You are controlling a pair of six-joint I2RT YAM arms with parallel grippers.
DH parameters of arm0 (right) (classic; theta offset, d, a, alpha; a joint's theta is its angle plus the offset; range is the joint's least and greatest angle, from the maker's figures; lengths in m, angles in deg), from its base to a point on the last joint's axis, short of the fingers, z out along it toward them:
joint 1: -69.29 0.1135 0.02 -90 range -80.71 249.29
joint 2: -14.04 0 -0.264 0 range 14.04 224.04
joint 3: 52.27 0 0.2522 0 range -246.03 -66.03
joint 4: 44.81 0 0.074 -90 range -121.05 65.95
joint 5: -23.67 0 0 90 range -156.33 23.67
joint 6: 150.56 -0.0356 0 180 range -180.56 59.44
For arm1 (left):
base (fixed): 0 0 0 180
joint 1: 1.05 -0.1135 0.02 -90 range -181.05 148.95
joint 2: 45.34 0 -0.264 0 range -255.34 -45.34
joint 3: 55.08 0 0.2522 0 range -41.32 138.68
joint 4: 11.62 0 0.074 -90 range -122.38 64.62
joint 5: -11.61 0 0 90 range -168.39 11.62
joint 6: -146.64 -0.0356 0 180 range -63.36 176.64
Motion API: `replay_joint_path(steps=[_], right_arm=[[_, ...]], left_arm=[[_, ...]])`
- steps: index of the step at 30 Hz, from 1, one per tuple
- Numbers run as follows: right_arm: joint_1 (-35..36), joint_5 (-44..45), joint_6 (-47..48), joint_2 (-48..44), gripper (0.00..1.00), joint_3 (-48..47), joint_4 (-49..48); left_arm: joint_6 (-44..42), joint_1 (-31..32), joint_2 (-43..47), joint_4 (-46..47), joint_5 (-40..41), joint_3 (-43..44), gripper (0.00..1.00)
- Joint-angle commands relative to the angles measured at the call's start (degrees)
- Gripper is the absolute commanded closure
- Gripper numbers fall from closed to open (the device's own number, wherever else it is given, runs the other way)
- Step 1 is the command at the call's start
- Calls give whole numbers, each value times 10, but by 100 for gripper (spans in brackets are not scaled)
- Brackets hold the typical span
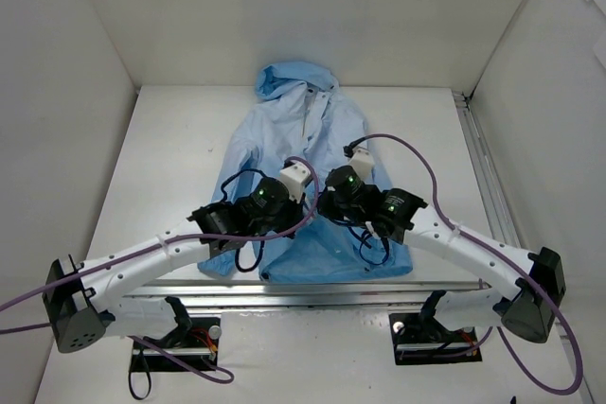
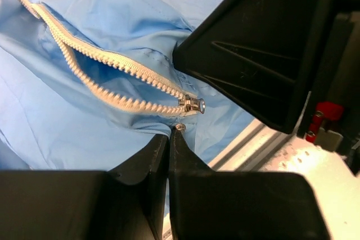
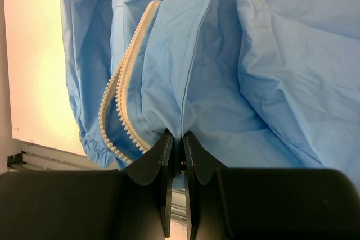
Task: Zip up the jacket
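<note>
The light-blue jacket (image 1: pixel 303 139) lies flat on the table, hood at the far end, hem toward the arms. Its white zipper (image 2: pixel 107 60) is open, the two tooth rows meeting at the metal slider (image 2: pixel 192 105) near the hem. My left gripper (image 2: pixel 171 132) is shut, its tips pinching the small metal pull (image 2: pixel 180 126) just below the slider. My right gripper (image 3: pixel 176 137) is shut on a fold of jacket fabric (image 3: pixel 191 105) beside the zipper (image 3: pixel 121 82). In the top view both wrists (image 1: pixel 312 198) hang close together over the lower jacket, hiding the fingertips.
The right arm's black body (image 2: pixel 264 43) fills the upper right of the left wrist view, close to the slider. An aluminium rail (image 1: pixel 312 289) runs along the table's near edge, another (image 1: pixel 483 167) along the right side. White walls enclose the table.
</note>
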State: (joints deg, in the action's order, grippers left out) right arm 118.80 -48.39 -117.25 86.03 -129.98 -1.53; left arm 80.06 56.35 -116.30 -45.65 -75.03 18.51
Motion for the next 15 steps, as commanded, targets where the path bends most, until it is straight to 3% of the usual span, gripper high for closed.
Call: replay_joint_path(steps=[1,7,12,15], right_arm=[[-1,-19,13,0,100,-33,-50],[-6,-34,51,4,100,-48,-52],[-7,-36,95,10,90,-72,-50],[-13,-44,126,17,79,-87,-51]], left_arm=[[14,-25,42,34,-79,5,100],[21,-88,55,34,-207,-5,100],[25,-128,56,21,-300,-1,100],[29,-146,54,12,-325,-2,100]])
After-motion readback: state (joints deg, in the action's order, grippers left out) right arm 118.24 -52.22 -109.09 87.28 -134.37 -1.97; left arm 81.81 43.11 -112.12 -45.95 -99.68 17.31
